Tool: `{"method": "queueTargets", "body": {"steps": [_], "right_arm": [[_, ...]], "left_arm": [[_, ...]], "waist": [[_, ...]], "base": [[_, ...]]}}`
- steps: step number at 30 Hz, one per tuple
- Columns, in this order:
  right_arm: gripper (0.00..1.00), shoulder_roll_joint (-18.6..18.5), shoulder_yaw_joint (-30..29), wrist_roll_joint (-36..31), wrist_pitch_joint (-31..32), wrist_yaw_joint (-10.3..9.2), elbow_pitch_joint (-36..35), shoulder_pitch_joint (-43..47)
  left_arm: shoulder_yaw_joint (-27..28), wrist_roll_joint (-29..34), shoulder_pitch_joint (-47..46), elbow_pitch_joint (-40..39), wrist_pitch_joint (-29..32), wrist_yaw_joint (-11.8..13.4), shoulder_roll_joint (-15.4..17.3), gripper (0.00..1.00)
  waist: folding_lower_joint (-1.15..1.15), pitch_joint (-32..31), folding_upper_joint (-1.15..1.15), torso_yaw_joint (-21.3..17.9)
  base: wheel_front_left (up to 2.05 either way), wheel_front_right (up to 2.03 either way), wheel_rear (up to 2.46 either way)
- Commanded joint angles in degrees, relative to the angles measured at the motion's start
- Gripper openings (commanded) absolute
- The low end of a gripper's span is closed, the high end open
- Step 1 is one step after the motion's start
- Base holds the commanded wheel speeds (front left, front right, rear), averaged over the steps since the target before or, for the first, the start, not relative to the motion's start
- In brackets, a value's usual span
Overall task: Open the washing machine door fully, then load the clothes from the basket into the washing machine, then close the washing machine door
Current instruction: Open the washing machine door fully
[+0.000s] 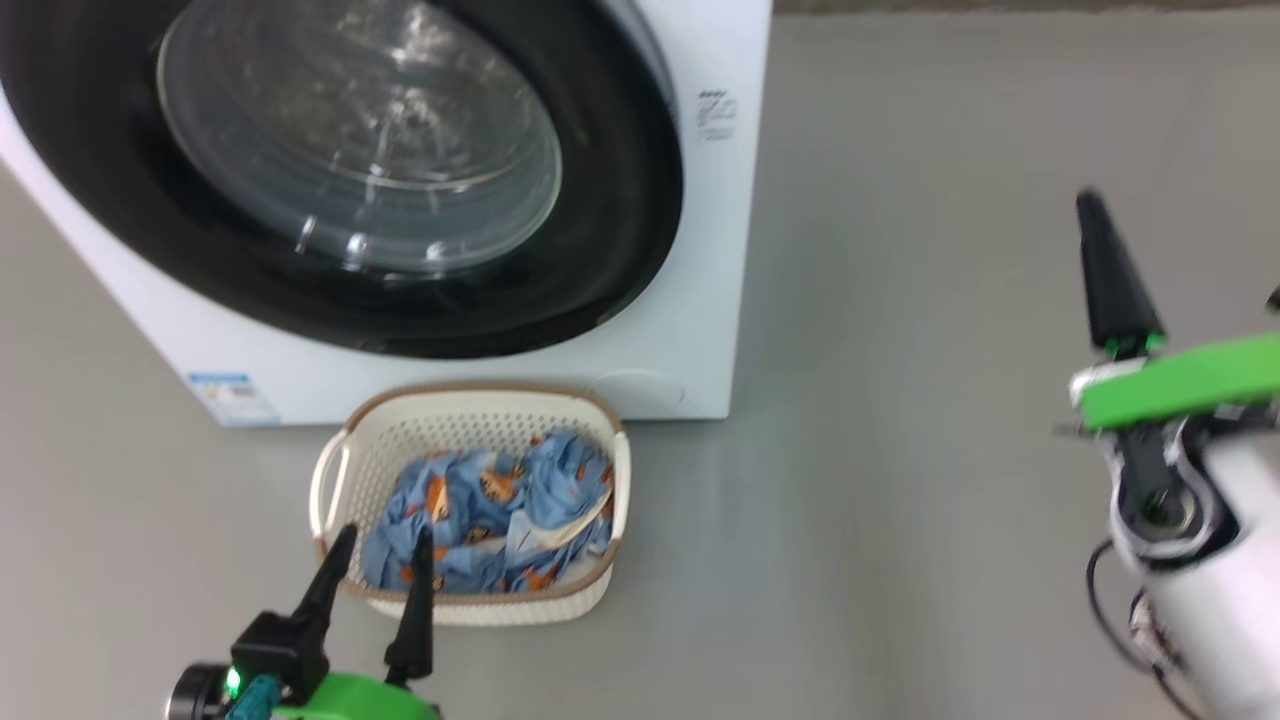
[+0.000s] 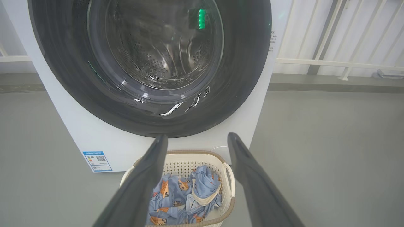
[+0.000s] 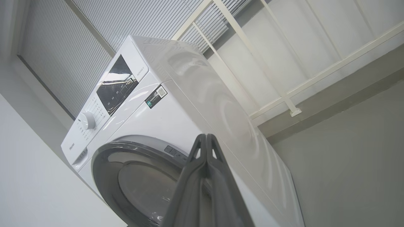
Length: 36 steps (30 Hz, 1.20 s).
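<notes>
While the washing machine door (image 1: 350, 170) was seen closed, the clothes (image 1: 490, 520) were lying in the basket (image 1: 470, 392), set on the floor (image 1: 900, 300) just before the washing machine (image 1: 700, 300). The left fingers (image 1: 325, 580) were held spread near the basket; the right fingers (image 3: 195, 176) were pressed together, empty.

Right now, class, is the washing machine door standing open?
No: in the left wrist view the washing machine door lies shut, flush against the white front of the washing machine.

One washing machine (image 1: 722, 250), one door (image 1: 625, 200), one basket (image 1: 470, 428), two pincers, left pincer (image 1: 385, 533), right pincer (image 1: 1092, 206)
</notes>
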Motion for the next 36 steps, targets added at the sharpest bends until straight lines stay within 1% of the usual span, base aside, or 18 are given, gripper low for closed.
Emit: {"method": "queueTargets", "body": {"steps": [1, 4, 8, 10, 15, 18, 21, 25, 29, 36], "right_arm": [[0.0, -1.6, 1.7, 3.1, -0.4, 0.26, -1.5, -2.9], [0.0, -5.0, 4.3, 9.6, 1.4, 0.26, -1.1, -7.5], [0.0, -8.9, 7.2, 16.9, 6.9, 0.26, -2.0, -12.4], [0.0, -10.5, 7.7, 20.1, 10.2, 0.26, -2.4, -14.5], [0.0, -14.1, 8.4, 24.9, 19.5, 0.26, -1.6, -18.8], [0.0, -15.4, 8.2, 26.9, 25.0, 0.26, -0.5, -21.5], [0.0, -16.3, 8.0, 27.7, 29.8, 0.26, 1.1, -24.3], [0.0, -16.2, 7.3, 28.9, 34.6, 0.26, 3.5, -28.2], [0.0, -15.2, 6.0, 30.3, 38.4, 0.26, 5.7, -32.0], [0.0, -14.5, 6.0, 30.2, 44.3, 0.26, 8.6, -35.8]], "left_arm": [[1.1, -1.1, -2.5, -2.2, -0.5, 0.5, 0.4, 1.0], [-0.7, -2.2, -3.7, -3.9, -0.5, 1.6, 0.4, 1.0], [-3.7, -3.9, -5.4, -5.9, -0.5, 3.1, 0.3, 1.0], [-5.2, -4.8, -6.3, -6.6, -0.5, 3.7, 0.3, 1.0], [-8.6, -6.8, -8.2, -7.7, -0.5, 5.1, 0.3, 1.0], [-10.2, -7.8, -9.1, -8.1, -0.5, 5.8, 0.3, 1.0], [-11.8, -8.9, -10.0, -8.4, -0.5, 6.3, 0.3, 1.0], [-13.7, -10.2, -11.3, -8.9, -0.5, 6.9, 0.3, 1.0], [-15.5, -11.3, -12.5, -9.6, -0.5, 7.5, 0.3, 1.0], [-18.1, -12.7, -13.8, -10.7, -0.5, 8.6, 0.3, 1.0]], "waist": [[0.0, 3.0, 0.0, 2.8], [0.0, 5.7, 0.0, 5.0], [0.0, 9.1, 0.0, 8.2], [0.0, 10.8, 0.0, 9.7], [0.0, 14.4, 0.0, 13.1], [0.0, 16.3, 0.0, 14.5], [0.0, 18.1, 0.0, 15.6], [0.0, 20.3, 0.0, 17.0], [0.0, 22.3, 0.0, 18.3], [0.0, 24.6, 0.0, 20.0]], "base": [[0.0, 0.0, 0.0], [0.0, 0.0, 0.0], [0.0, 0.0, 0.0], [0.0, 0.0, 0.0], [0.0, 0.0, 0.0], [0.0, 0.0, 0.0], [0.0, 0.0, 0.0], [0.0, 0.0, 0.0], [0.0, 0.0, 0.0], [0.0, 0.0, 0.0]]}}
